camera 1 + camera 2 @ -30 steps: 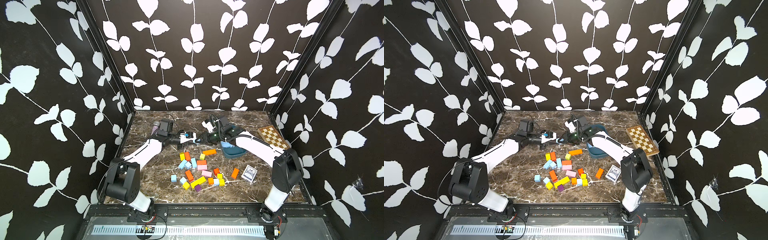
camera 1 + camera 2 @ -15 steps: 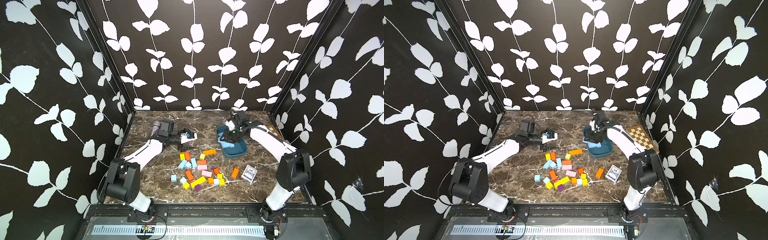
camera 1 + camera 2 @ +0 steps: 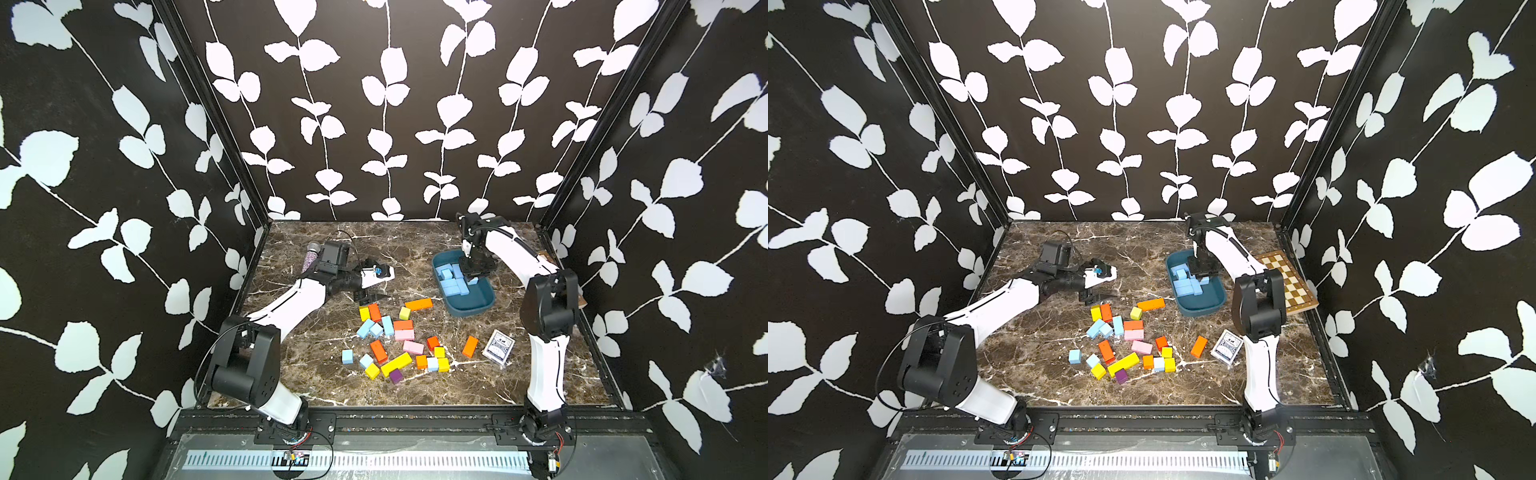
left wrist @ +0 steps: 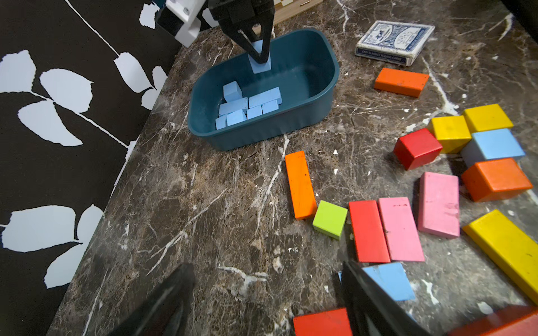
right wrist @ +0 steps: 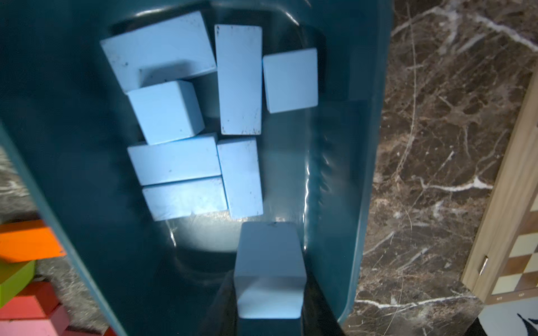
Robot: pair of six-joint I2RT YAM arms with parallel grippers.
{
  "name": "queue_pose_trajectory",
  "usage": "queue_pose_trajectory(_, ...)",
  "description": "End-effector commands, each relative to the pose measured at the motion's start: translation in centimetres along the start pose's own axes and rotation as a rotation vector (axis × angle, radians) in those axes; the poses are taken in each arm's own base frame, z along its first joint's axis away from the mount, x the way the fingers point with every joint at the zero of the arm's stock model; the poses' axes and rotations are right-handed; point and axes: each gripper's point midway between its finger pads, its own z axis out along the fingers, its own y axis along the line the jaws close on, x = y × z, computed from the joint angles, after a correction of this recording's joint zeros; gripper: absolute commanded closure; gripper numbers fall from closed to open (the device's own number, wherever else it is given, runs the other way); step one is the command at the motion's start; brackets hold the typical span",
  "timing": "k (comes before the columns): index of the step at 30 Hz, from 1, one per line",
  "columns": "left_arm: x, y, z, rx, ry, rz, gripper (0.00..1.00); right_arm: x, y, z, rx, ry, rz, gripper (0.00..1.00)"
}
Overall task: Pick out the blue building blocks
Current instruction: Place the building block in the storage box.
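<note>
Right wrist view: right gripper (image 5: pixel 269 293) clamped on blue block (image 5: pixel 269 256) over teal tray (image 5: pixel 72 139), stored blue blocks (image 5: pixel 238 78) just ahead; left gripper (image 4: pixel 266 270) spread apart.

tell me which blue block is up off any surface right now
The blue block clamped in the right gripper, held over the teal tray. The other blue blocks lie in the tray or loose on the table.

setting: lab test booth | cues: leaf-print walls (image 3: pixel 374 124), marble tabletop (image 3: pixel 415 237), robot arms (image 3: pixel 291 303)
</note>
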Motion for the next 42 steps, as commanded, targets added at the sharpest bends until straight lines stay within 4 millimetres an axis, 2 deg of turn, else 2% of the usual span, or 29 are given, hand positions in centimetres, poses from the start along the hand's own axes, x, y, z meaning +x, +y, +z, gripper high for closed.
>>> queue_pose_trajectory(1,0.8,-1.3,0.2,0.038,0.027,-0.029,0.19,-0.1,-0.5,-0.2,0.025,0.021,-0.039,0.78)
queue_pose_trajectory(9,1.2,-1.5,0.3,0.046,0.039,-0.026,0.19,-1.1,-1.1,1.9,0.047,0.046,-0.039,0.76)
queue_pose_trajectory(20,1.4,-1.4,0.6,0.056,0.043,-0.036,0.20,-2.2,-1.3,3.2,0.033,0.046,-0.017,0.70)
queue_pose_trajectory(22,1.5,-1.5,0.6,0.059,0.046,-0.037,0.20,-2.2,-1.3,3.3,0.033,0.047,-0.017,0.67)
queue_pose_trajectory(25,1.6,-1.6,0.6,0.063,0.052,-0.033,0.20,-2.3,-1.5,3.4,0.042,0.043,-0.015,0.55)
queue_pose_trajectory(28,1.7,-1.8,0.5,0.068,0.057,-0.029,0.20,-2.4,-1.6,3.1,0.046,0.034,-0.013,0.52)
queue_pose_trajectory(32,1.8,-2.2,0.3,0.084,0.068,-0.008,0.20,-2.7,-1.6,1.4,0.037,-0.006,-0.004,0.52)
queue_pose_trajectory(36,2.4,-3.5,-0.5,0.146,0.122,0.062,0.20,-3.0,-0.5,-2.1,-0.040,-0.112,0.039,0.52)
queue_pose_trajectory(39,3.3,-4.6,-1.8,0.218,0.169,0.108,0.21,-3.0,1.6,-4.6,-0.156,-0.231,0.098,0.55)
queue_pose_trajectory(42,4.4,-5.4,-3.5,0.292,0.204,0.114,0.22,-2.4,4.4,-6.2,-0.278,-0.341,0.155,0.57)
